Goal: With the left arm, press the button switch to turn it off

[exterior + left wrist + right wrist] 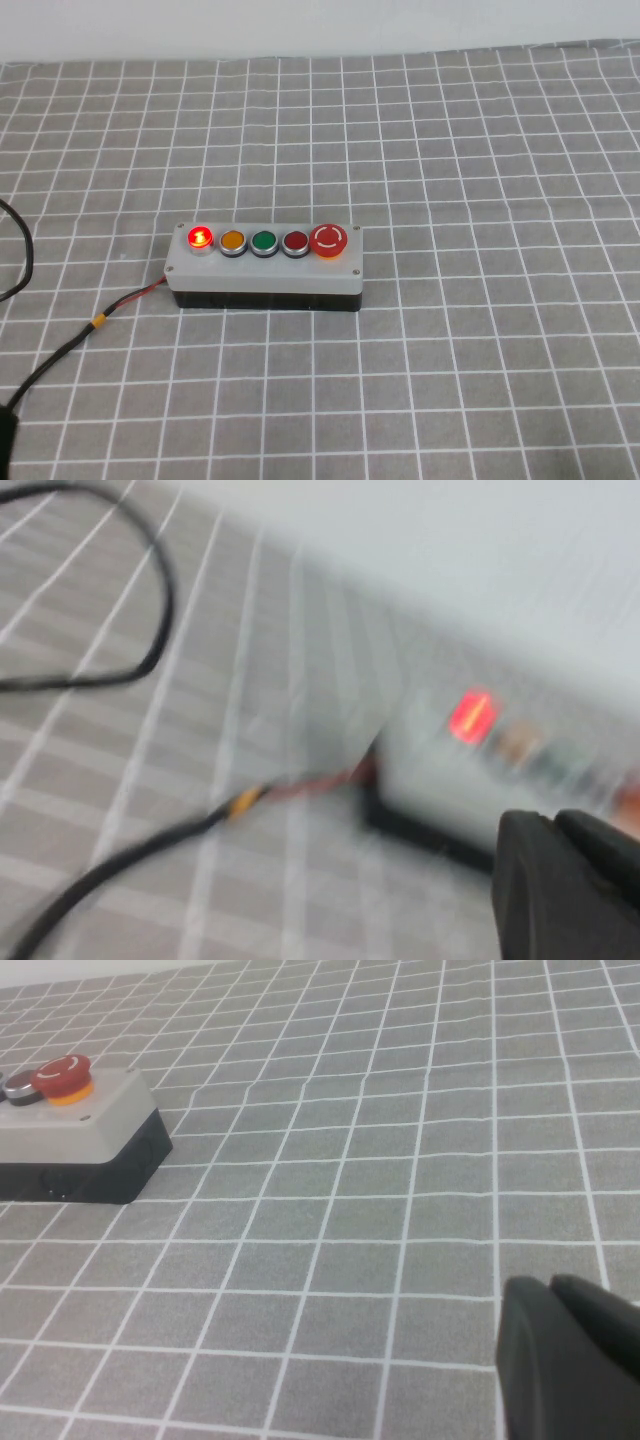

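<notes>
The button switch (200, 238) is the leftmost small round button on the grey five-button box (265, 268), and it glows bright red. In the blurred left wrist view it shows as a red glow (471, 716) on the box (440, 780). My left gripper (553, 825) is shut and empty, above the cloth, short of the box's left end and apart from it. It does not show in the high view. My right gripper (550, 1288) is shut and empty, low over the cloth well to the right of the box (70, 1130).
On the box, an orange, a green and a darker red button sit in a row, then a large red mushroom button (329, 240) at the right end. A black cable (60, 352) with red wires runs from the box's left end toward the front left. Grey checked cloth covers the table.
</notes>
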{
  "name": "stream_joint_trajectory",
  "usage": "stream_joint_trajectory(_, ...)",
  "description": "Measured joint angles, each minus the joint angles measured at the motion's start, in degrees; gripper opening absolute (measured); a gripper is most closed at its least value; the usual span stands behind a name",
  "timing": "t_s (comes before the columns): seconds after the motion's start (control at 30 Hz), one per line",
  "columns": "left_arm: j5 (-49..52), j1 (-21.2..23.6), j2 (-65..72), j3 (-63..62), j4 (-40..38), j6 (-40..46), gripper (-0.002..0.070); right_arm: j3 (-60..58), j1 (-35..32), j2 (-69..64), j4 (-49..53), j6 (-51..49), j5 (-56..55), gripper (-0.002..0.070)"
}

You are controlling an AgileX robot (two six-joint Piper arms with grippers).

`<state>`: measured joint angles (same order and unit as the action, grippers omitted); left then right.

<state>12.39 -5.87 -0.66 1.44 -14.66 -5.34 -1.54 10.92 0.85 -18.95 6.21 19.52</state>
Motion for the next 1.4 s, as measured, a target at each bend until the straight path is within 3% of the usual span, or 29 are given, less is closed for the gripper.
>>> stream_joint_trajectory(0.1,-6.04,0.00,0.00,0.00,-6.73,-0.92,-0.0004,0.00,0.00,0.00,0.00,0.00,0.00,-0.0018)
stream_joint_trajectory(0.3,-9.24,0.00,0.00,-0.11,-9.01,-0.67,-0.0004,0.00,0.00,0.00,0.00,0.00,0.00,-0.0018)
stream_joint_trajectory(0.5,10.09,0.00,10.80,-13.85,-3.76,0.54,-0.0004,0.00,0.00,0.00,0.00,0.00,0.00,-0.0018)
stream_joint_trajectory(0.67,33.41,0.00,31.35,-30.94,0.71,3.57,-0.0004,0.00,0.00,0.00,0.00,0.00,0.00,-0.0018)
stream_joint_trajectory(0.8,41.69,0.00,45.78,-41.38,1.09,9.04,-0.0004,0.00,0.00,0.00,0.00,0.00,0.00,-0.0018)
stream_joint_trajectory(1.03,40.53,-0.27,64.59,-55.86,0.89,15.30,-0.0004,0.00,0.00,0.00,0.00,0.00,0.00,-0.0018)
stream_joint_trajectory(1.4,36.26,-9.17,88.94,-71.92,1.87,18.62,-0.0004,0.00,0.00,0.00,0.00,0.00,0.00,-0.0018)
